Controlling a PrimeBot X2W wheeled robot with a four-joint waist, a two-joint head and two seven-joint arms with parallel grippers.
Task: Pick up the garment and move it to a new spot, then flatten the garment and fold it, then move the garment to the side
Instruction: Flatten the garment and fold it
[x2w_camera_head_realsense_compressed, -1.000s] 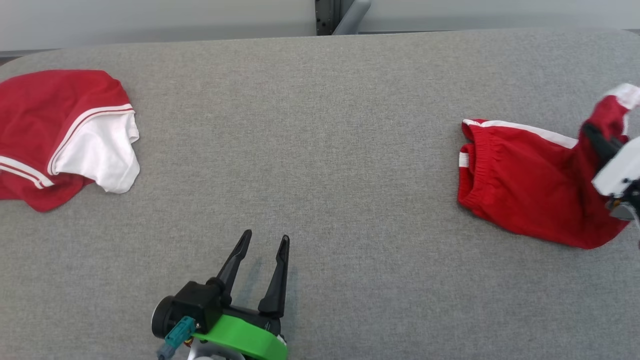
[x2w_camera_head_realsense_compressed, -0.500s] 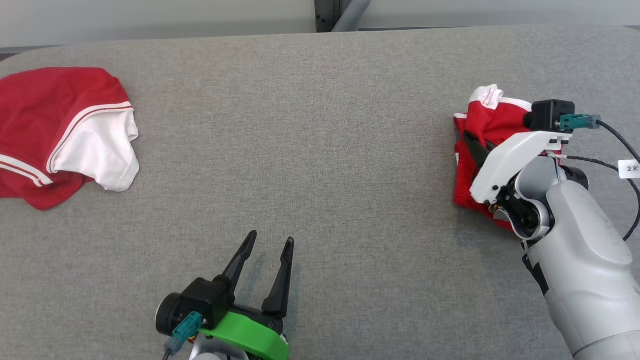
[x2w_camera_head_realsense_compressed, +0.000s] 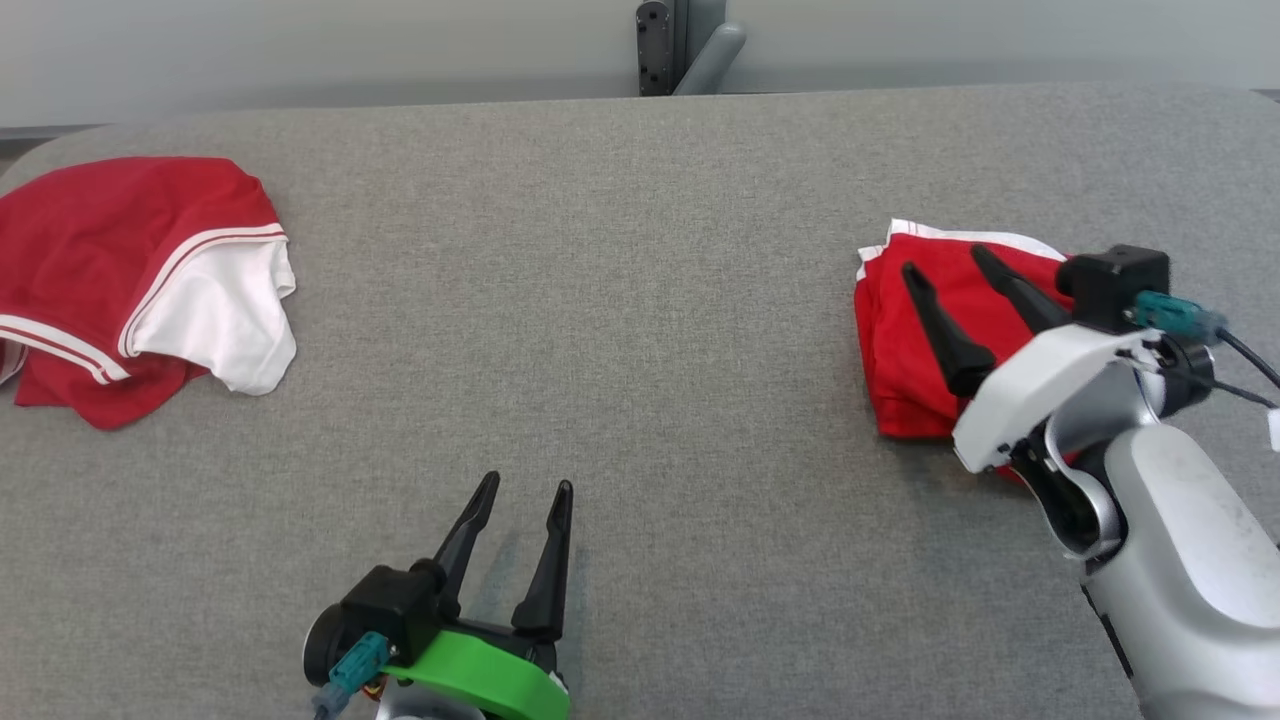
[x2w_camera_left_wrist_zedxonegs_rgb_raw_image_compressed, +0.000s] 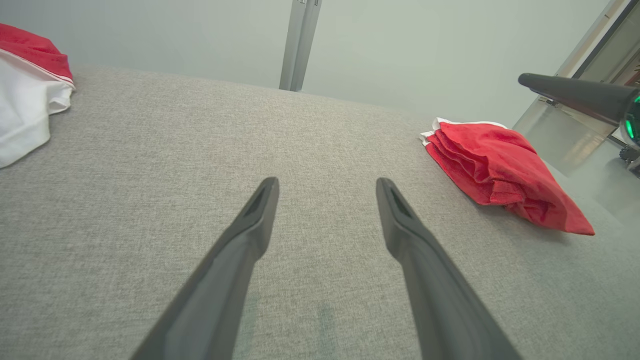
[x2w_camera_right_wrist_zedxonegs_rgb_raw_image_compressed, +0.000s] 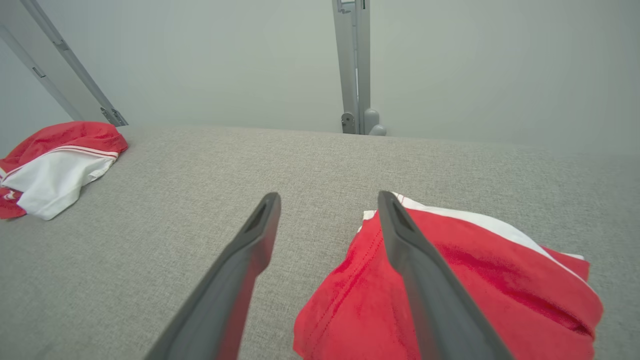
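The red garment (x2w_camera_head_realsense_compressed: 900, 350) with white trim lies folded into a compact stack on the right of the grey table; it is also visible in the left wrist view (x2w_camera_left_wrist_zedxonegs_rgb_raw_image_compressed: 495, 170) and the right wrist view (x2w_camera_right_wrist_zedxonegs_rgb_raw_image_compressed: 475, 270). My right gripper (x2w_camera_head_realsense_compressed: 945, 262) hovers open just above it with nothing between its fingers; in its own view (x2w_camera_right_wrist_zedxonegs_rgb_raw_image_compressed: 328, 196) one finger crosses the garment's left edge. My left gripper (x2w_camera_head_realsense_compressed: 527, 483) stands open over bare table near the front centre, well apart from the garment, seen also from its wrist (x2w_camera_left_wrist_zedxonegs_rgb_raw_image_compressed: 327, 182).
A second red and white garment (x2w_camera_head_realsense_compressed: 130, 280) lies crumpled at the table's far left (x2w_camera_right_wrist_zedxonegs_rgb_raw_image_compressed: 55, 165). A grey post (x2w_camera_head_realsense_compressed: 690, 45) rises behind the back edge. The padded table (x2w_camera_head_realsense_compressed: 620, 250) is bare fabric between the two garments.
The right gripper carried the garment's raised end leftward over the rest, let go and opened; the garment now lies as a smaller folded stack. The head camera shifted slightly. The left gripper stayed put.
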